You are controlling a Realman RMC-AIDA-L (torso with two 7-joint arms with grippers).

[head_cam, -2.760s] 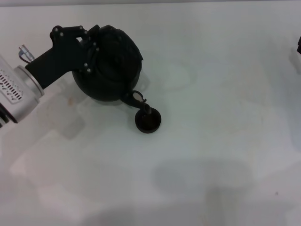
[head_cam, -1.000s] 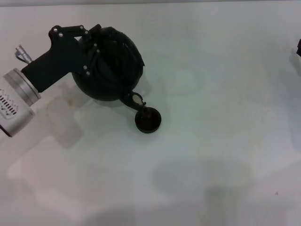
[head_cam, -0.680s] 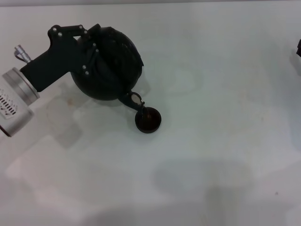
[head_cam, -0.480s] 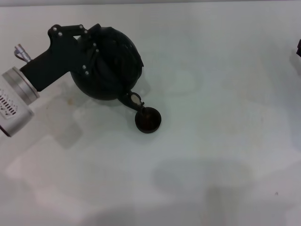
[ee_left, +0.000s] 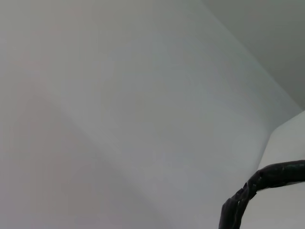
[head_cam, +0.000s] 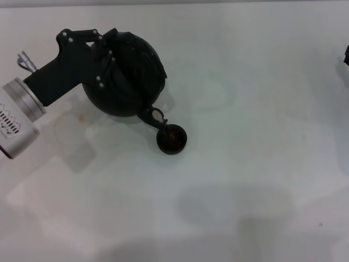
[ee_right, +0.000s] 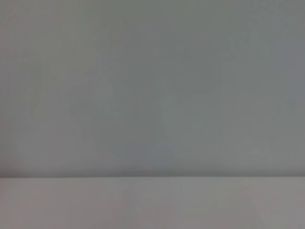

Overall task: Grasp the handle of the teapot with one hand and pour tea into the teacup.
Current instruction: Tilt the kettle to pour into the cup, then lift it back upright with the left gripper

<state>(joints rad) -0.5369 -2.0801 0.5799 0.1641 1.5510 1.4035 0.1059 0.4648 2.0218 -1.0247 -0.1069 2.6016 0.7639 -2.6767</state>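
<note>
A: Status on the left gripper [head_cam: 104, 52]?

B: It's over the teapot [head_cam: 131, 76], upper left of the white table [head_cam: 245, 164] in the head view. Fingers are clamped on the handle [head_cam: 112, 54] at the pot's top. Black gripper body against black pot, so the contact edge itself is hard to read.

A: Pot attitude?

B: Tilted, spout [head_cam: 154, 115] pointing down toward the near right. The spout tip sits right above the rim of the teacup [head_cam: 172, 140].

A: Cup position?

B: Standing upright on the table, just beside the pot on its near-right side. Inside looks dark brown; can't tell the fill level.

A: Left wrist cam?

B: Mostly blank wall and table edge. One dark, rough curved strap in the corner, that's the handle [ee_left: 257, 188].

A: Right gripper [head_cam: 347, 54]?

B: Parked at the far right edge of the head view, only a dark sliver visible. Can't tell open or closed. Its wrist cam shows only blank surface.
</note>
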